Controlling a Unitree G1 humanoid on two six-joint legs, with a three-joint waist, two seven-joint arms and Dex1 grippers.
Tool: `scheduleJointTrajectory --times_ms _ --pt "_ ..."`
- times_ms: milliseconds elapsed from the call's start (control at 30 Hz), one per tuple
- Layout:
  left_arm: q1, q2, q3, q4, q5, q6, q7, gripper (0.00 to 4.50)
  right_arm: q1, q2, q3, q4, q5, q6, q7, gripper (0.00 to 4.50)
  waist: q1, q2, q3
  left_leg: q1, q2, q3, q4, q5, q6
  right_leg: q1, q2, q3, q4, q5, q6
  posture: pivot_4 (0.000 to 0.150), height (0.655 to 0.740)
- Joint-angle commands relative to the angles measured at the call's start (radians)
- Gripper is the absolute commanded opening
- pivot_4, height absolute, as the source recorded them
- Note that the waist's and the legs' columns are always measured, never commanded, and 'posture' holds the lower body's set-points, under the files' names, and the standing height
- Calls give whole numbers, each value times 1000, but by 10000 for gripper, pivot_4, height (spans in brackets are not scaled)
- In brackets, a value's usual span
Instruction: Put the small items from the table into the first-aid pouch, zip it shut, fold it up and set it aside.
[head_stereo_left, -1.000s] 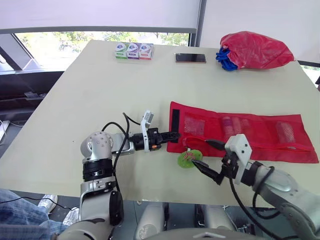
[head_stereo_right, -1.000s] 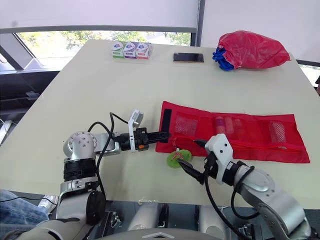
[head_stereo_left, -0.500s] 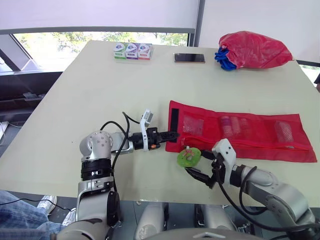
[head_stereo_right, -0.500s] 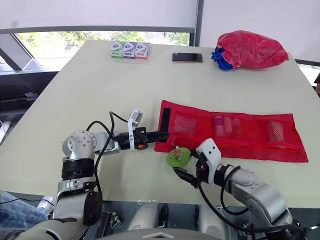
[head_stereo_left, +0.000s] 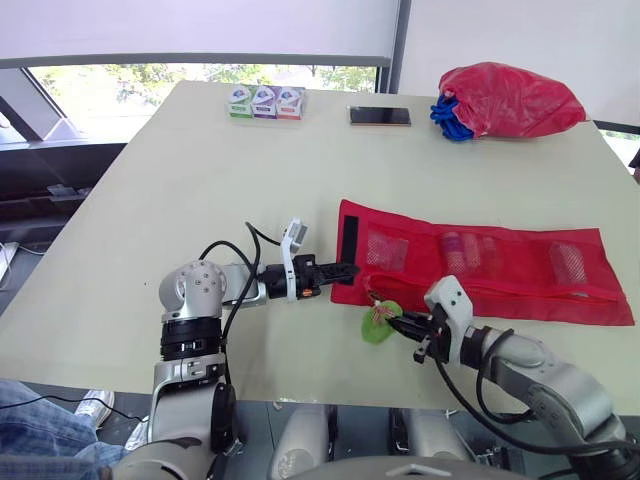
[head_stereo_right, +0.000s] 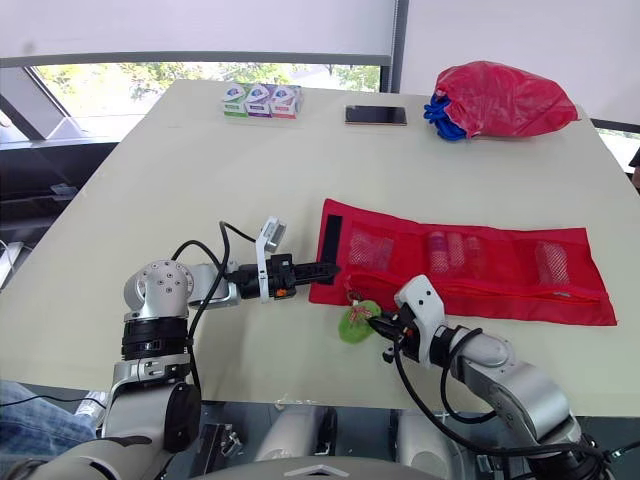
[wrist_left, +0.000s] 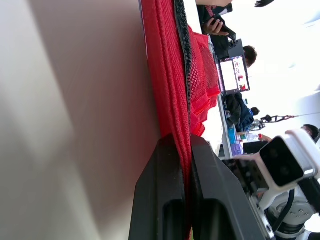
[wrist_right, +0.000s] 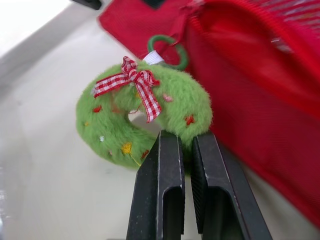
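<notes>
Starting at left: left gripper (head_stereo_left: 348, 270) sits low over the tabletop (head_stereo_left: 170, 190), jaws pinched together on the left hem of the red first-aid pouch (head_stereo_left: 500, 272). Pouch lies unfolded and flat, stretching off to the right, with small items visible in its mesh pockets. Just off its near left corner is a green plush wreath (wrist_right: 100, 125) with a checked bow, tilted on edge. Right gripper (head_stereo_left: 404, 326) has its jaws clamped on the wreath's rim. Along the far edge: three small boxes (head_stereo_left: 266, 102), a phone (head_stereo_left: 380, 116), a red bag (head_stereo_left: 510, 98).

No legible text or labels
</notes>
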Motion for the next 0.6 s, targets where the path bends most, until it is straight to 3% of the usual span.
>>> scheduleJointTrajectory --times_ms 33,233,600 --pt "-4 41 -9 -25 -3 -38 -46 0 18 -45 -60 -77 -18 15 -12 1155 -1 0 0 0 0 0 0 0 0 0 0 0 0 0 0 1500 7400" --pt "2 121 -56 16 34 -102 -103 0 66 -92 -155 -118 -29 29 -23 1155 -1 0 0 0 0 0 0 0 0 0 0 0 0 0 0 1500 7400" --pt "-37 237 -83 167 124 -234 -198 0 232 -186 -545 -13 -43 -7 24 1155 0 0 0 0 0 0 0 -1 1 0 0 0 0 0 0 1500 7400"
